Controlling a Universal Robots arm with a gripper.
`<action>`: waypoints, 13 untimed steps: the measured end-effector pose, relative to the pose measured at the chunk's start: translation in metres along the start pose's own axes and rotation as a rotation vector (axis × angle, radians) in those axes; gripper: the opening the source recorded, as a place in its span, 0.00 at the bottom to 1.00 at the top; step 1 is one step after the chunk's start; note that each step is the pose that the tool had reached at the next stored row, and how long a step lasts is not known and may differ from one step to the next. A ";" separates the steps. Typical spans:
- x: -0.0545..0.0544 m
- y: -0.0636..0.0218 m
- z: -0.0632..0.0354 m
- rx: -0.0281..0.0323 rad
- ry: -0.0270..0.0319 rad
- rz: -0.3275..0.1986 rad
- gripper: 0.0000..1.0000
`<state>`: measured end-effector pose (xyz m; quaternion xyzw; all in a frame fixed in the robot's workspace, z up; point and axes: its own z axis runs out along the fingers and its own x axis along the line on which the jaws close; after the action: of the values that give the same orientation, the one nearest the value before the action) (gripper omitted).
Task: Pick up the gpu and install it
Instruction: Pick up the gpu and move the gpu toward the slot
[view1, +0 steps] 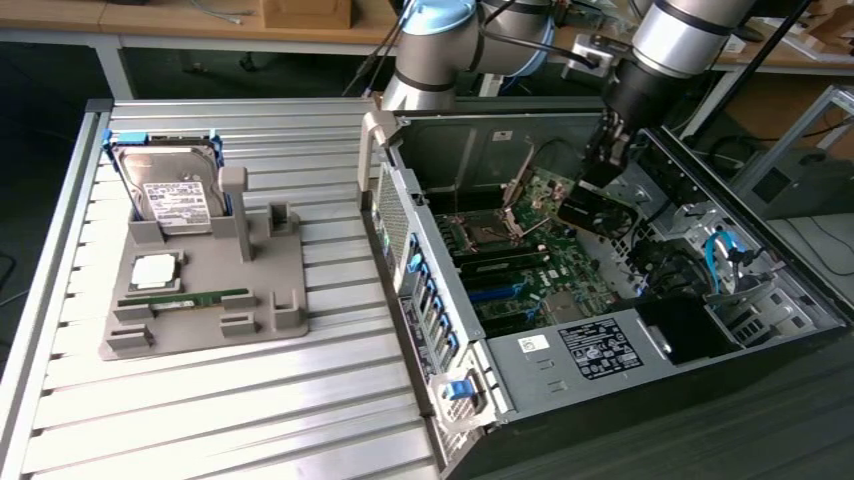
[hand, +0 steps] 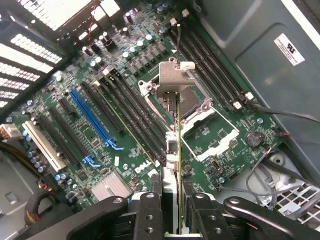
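My gripper (view1: 603, 172) hangs inside the open computer case (view1: 561, 345), shut on the gpu (view1: 591, 212), which it holds on edge a little above the motherboard (view1: 527, 270). In the wrist view the gpu (hand: 178, 145) appears edge-on as a thin line running away from my gripper (hand: 176, 202), with its metal end bracket (hand: 174, 79) at the far end over the processor socket (hand: 200, 112). A finger (hand: 149, 212) presses on each side of the card. The blue expansion slot (hand: 90, 117) and the black slots beside it lie off to one side of the card.
On the slatted metal table (view1: 200, 400), at the exterior view's left, a grey fixture (view1: 274, 300) carries a silver hard drive (view1: 174, 190), a processor chip (view1: 154, 268) and a green memory stick (view1: 187, 298). Cables and a drive cage (view1: 727, 270) crowd the case's right side.
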<state>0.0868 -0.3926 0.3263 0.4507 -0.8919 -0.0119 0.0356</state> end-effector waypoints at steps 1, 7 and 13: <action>0.000 0.0000 0.0001 0.0004 0.0005 -0.008 0.27; 0.000 -0.0001 0.0008 0.0031 0.0031 -0.059 0.27; 0.000 -0.0001 0.0017 0.0064 0.0065 -0.121 0.27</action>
<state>0.0868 -0.3926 0.3247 0.5040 -0.8629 -0.0097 0.0363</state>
